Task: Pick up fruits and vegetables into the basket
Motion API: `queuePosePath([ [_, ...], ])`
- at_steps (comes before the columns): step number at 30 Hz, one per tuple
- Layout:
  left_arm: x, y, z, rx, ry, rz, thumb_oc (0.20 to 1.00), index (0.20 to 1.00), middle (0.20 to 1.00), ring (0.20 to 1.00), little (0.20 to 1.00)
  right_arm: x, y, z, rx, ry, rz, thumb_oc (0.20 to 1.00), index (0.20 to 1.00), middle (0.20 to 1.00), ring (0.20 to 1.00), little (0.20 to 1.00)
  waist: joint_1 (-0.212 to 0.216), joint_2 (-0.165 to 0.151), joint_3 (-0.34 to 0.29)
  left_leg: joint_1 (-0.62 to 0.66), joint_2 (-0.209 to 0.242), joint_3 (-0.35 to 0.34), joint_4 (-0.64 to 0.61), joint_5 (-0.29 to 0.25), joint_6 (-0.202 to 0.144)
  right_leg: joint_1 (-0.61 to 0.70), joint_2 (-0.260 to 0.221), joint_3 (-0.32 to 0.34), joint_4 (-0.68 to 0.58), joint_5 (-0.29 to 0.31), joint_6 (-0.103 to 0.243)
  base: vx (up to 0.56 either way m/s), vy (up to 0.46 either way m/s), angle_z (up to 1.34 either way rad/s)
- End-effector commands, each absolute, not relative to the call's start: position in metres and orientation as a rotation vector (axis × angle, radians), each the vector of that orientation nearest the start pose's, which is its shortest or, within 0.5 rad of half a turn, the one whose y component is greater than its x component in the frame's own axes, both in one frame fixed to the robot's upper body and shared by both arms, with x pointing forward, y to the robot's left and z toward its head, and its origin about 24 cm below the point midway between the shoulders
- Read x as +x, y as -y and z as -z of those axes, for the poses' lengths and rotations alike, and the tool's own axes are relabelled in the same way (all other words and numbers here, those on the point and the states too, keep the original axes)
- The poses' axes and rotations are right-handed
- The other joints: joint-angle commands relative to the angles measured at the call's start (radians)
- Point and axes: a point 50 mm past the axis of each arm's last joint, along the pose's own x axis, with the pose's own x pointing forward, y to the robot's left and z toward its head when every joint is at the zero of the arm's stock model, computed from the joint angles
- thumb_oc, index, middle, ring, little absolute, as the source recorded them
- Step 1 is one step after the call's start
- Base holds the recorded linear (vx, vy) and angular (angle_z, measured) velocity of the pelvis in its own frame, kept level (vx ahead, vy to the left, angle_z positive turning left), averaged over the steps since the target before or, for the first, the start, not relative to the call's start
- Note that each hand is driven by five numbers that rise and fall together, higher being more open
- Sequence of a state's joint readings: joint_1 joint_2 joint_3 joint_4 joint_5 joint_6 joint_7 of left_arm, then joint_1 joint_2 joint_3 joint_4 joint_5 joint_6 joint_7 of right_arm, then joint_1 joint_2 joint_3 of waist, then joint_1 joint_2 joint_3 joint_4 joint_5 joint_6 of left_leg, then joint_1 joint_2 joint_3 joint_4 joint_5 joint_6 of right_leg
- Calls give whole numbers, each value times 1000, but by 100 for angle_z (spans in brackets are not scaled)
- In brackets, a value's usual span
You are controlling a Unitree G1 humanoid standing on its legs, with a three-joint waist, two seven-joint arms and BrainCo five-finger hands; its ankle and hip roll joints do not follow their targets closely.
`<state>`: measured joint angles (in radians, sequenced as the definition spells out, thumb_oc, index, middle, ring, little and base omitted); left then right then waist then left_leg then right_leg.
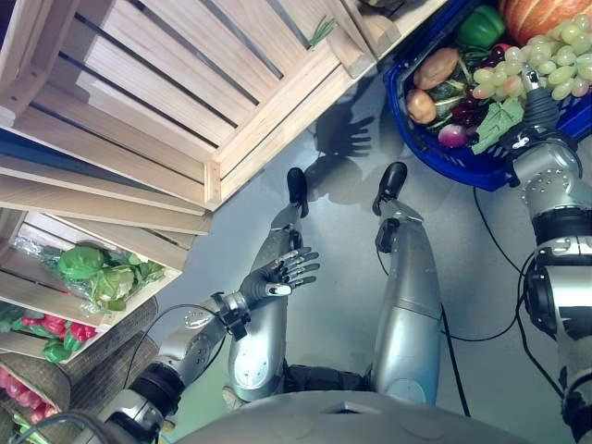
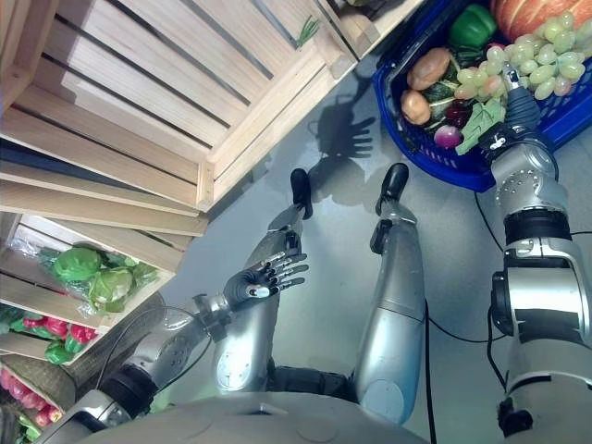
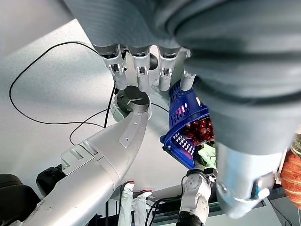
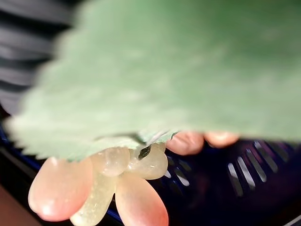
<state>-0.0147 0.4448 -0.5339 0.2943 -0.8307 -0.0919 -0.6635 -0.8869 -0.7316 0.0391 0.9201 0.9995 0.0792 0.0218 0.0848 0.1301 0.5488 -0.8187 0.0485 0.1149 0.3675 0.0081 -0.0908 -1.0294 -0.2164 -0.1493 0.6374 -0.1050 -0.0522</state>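
Note:
A blue basket (image 1: 433,155) stands on the floor at the upper right. It holds potatoes (image 1: 435,67), a green pepper (image 1: 480,26), an orange pumpkin (image 1: 536,14), dark red fruit (image 1: 467,109) and a bunch of pale green grapes (image 1: 546,65) with a green leaf (image 1: 498,122). My right hand (image 1: 539,109) reaches into the basket, right against the grapes and the leaf. Close up in the right wrist view are the leaf (image 4: 188,70) and some grapes (image 4: 117,183) over the basket's blue wall. My left hand (image 1: 282,273) hangs open over the floor in the middle, holding nothing, its fingers (image 3: 141,70) straight.
Wooden crates (image 1: 176,83) fill the upper left. Below them on the left a crate shelf holds bagged green lettuce (image 1: 97,273) and red vegetables (image 1: 60,328). A woven basket (image 1: 83,365) stands at the lower left. Grey floor lies between the crates and the blue basket.

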Motion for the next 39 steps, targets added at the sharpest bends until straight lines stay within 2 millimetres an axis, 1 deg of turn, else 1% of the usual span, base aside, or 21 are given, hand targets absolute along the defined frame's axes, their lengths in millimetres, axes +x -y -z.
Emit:
queuePosePath([
  [1,156,-116,61,-477,-553,914,1000,1000,1000,1000,1000,360,347,-197,419,116,258,200,200,200,200,200,-22,144,-29,-87,46,-3,-10,2,24,-26,30,-35,101,-108,64,-30,-87,7],
  [7,158,-116,60,-437,-540,924,1000,1000,1000,1000,1000,363,341,-177,618,105,235,200,200,200,200,200,-8,142,-29,-109,45,-15,-1,-2,25,-36,27,-43,100,-104,66,-17,-59,5],
  [8,159,-115,59,-433,-535,929,1000,1000,1000,1000,1000,363,341,-174,637,105,248,514,514,514,514,514,-8,142,-29,-107,44,-15,-3,-2,25,-34,27,-44,98,-103,66,-10,-1,4],
  [9,159,-113,58,-434,-527,935,1000,1000,1000,1000,1000,362,342,-173,656,108,267,1000,1000,1000,1000,1000,-9,142,-29,-104,42,-15,-5,-1,25,-33,28,-45,95,-102,66,0,0,0],
  [11,158,-109,58,-435,-523,942,1000,1000,1000,1000,1000,360,347,-168,681,139,354,1000,1000,1000,1000,1000,-12,145,-29,-86,39,-12,-15,-1,25,-15,33,-45,82,-99,65,-6,44,3],
  [14,157,-104,56,-452,-505,950,1000,1000,1000,1000,1000,357,350,-168,735,223,405,1000,1000,1000,1000,1000,-13,150,-29,-43,30,-7,-35,1,24,22,34,-50,62,-97,65,-13,98,3],
  [18,156,-100,55,-489,-502,957,1000,1000,1000,1000,1000,353,350,-160,830,309,446,1000,1000,1000,1000,1000,-23,152,-29,21,18,5,-64,3,22,83,40,-53,30,-95,67,1,139,-1],
  [20,155,-99,55,-511,-504,960,1000,1000,1000,1000,1000,347,348,-148,821,354,459,1000,1000,1000,1000,1000,-35,149,-29,68,11,10,-77,0,19,128,40,-55,15,-95,68,6,189,-1],
  [24,157,-99,52,-535,-490,964,1000,1000,1000,1000,1000,336,335,-129,776,406,483,1000,1000,1000,1000,1000,-56,137,-29,156,3,21,-101,-4,23,207,45,-49,-19,-91,70,7,192,-7],
  [25,159,-101,51,-554,-486,958,1000,1000,1000,1000,1000,330,330,-115,768,403,474,1000,1000,1000,1000,1000,-71,130,-29,193,1,24,-101,-9,24,244,47,-43,-27,-91,72,25,213,-12],
  [27,160,-105,51,-575,-480,946,1000,1000,1000,1000,1000,320,324,-98,753,393,474,1000,1000,1000,1000,1000,-88,116,-29,246,0,27,-103,-17,28,298,48,-38,-45,-89,75,-9,227,-12],
  [28,164,-107,49,-579,-470,940,1000,1000,1000,1000,1000,317,319,-93,741,386,470,1000,1000,1000,1000,1000,-93,112,-29,244,6,37,-109,6,36,299,49,-46,-64,-57,66,-47,218,-11],
  [29,165,-109,49,-590,-463,927,1000,1000,1000,1000,1000,311,314,-86,716,378,464,1000,1000,1000,1000,1000,-105,102,-29,275,8,42,-110,0,39,334,50,-40,-81,-51,68,17,177,-10],
  [30,164,-110,49,-596,-466,923,1000,1000,1000,1000,1000,308,313,-82,713,370,461,1000,1000,1000,1000,1000,-109,96,-29,306,5,37,-105,-25,34,365,50,-29,-78,-76,78,20,178,-10],
  [31,168,-112,47,-610,-455,911,1000,1000,1000,1000,1000,305,307,-78,703,369,447,1000,1000,1000,1000,1000,-117,85,-29,311,12,46,-111,-5,43,377,52,-37,-104,-42,69,21,168,-15],
  [32,168,-116,48,-633,-454,888,1000,1000,1000,1000,1000,297,301,-69,677,361,437,1000,1000,1000,1000,1000,-128,67,-29,346,14,48,-109,-14,46,418,52,-34,-124,-34,72,-47,166,-15],
  [34,169,-120,48,-653,-455,864,1000,1000,1000,1000,1000,289,296,-60,658,348,422,1000,1000,1000,1000,1000,-138,48,-29,380,15,50,-105,-24,51,459,51,-30,-144,-25,76,17,130,-9],
  [35,170,-123,48,-658,-451,845,1000,1000,1000,1000,1000,282,293,-53,649,335,417,1000,1000,1000,1000,1000,-144,32,-29,408,17,51,-103,-30,54,497,51,-27,-163,-18,80,33,122,-9],
  [36,172,-127,47,-664,-439,818,1000,1000,1000,1000,1000,274,289,-44,627,311,394,1000,1000,1000,1000,1000,-152,8,-29,447,20,49,-99,-40,57,548,51,-25,-189,-8,84,38,115,-9],
  [38,175,-134,47,-674,-433,769,1000,1000,1000,1000,1000,265,280,-35,598,278,360,1000,1000,1000,1000,1000,-161,-28,-29,497,23,46,-89,-55,62,620,52,-23,-225,4,90,50,89,-7],
  [39,175,-138,48,-675,-435,735,1000,1000,1000,1000,1000,259,273,-29,570,249,330,1000,1000,1000,1000,1000,-164,-54,-29,537,28,43,-85,-65,63,677,54,-24,-249,10,94,77,67,-7],
])
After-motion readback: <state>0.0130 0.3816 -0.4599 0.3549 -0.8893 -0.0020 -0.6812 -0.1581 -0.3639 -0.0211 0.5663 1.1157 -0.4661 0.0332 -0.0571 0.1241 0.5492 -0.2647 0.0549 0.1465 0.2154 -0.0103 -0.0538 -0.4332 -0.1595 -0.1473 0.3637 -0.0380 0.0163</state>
